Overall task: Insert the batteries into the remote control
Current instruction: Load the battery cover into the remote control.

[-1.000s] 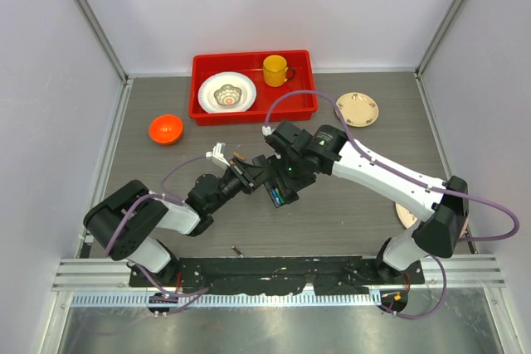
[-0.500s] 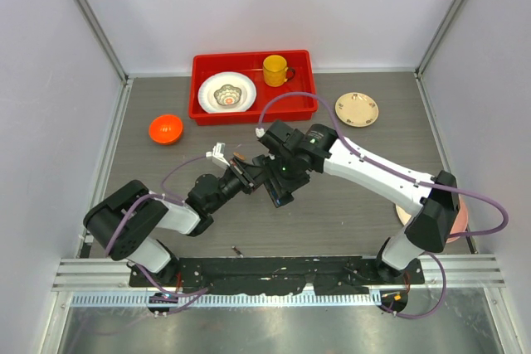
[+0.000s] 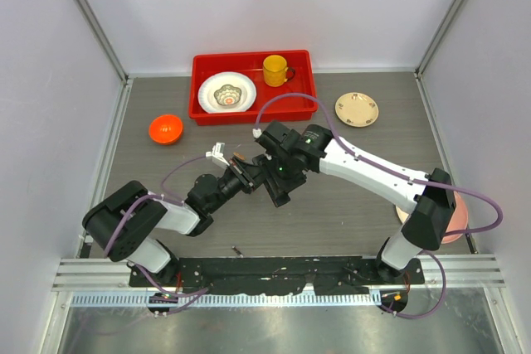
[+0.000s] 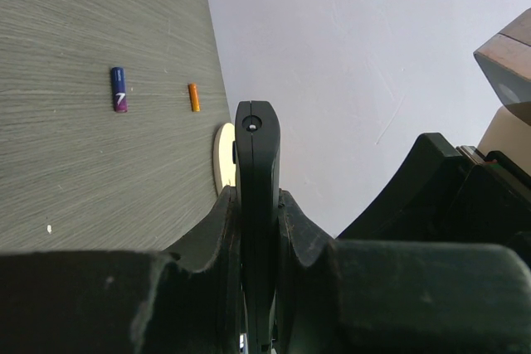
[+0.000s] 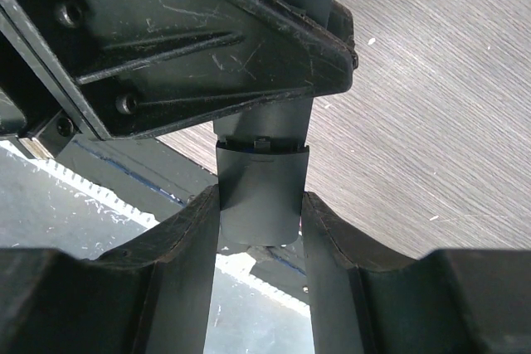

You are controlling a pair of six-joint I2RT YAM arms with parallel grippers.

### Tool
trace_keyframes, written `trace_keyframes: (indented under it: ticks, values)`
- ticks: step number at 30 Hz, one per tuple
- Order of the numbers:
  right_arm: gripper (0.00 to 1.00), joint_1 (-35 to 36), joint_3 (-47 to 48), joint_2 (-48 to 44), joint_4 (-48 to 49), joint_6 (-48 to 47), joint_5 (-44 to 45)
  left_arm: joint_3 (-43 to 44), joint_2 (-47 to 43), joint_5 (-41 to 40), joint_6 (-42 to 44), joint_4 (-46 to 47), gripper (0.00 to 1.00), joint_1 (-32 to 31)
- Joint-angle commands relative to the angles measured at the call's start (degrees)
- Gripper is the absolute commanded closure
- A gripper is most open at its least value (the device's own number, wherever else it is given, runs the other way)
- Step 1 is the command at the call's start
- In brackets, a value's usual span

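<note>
The remote control (image 4: pixel 257 155) is a slim black bar held off the table, seen edge-on in the left wrist view. My left gripper (image 4: pixel 257 201) is shut on its flat faces. My right gripper (image 5: pixel 260 205) is shut on the sides of the remote's rounded end (image 5: pixel 259 192). From above, both grippers meet at mid-table, left (image 3: pixel 251 173) and right (image 3: pixel 274 184), with the remote (image 3: pixel 279 196) between them. Two batteries lie on the table in the left wrist view, one blue (image 4: pixel 119 89) and one orange (image 4: pixel 193 97). My right arm hides them from above.
A red tray (image 3: pixel 307 109) at the back holds a white bowl (image 3: pixel 227 93) and a yellow mug (image 3: pixel 275 70). An orange bowl (image 3: pixel 166 128) sits at left, a cream plate (image 3: pixel 357 109) at back right. A small dark piece (image 3: pixel 236 249) lies near the front rail.
My right arm has swung a little to the left, carrying its gripper closer in along the remote. The left arm and the remote have stayed put. Both grips are unchanged.
</note>
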Motion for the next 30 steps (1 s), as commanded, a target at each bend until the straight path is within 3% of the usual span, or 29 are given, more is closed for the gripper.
trace_keyframes:
  ticks: [1,30]
  values:
    - [0.87,0.35,-0.21,-0.31,1.11,-0.18,-0.17,1.55,-1.68,0.13,0.19,13.34,1.00,-0.26]
    - [0.87,0.35,-3.11,-1.37,2.96,0.26,0.00,1.98,-1.15,1.18,-0.43,15.10,1.00,-0.87]
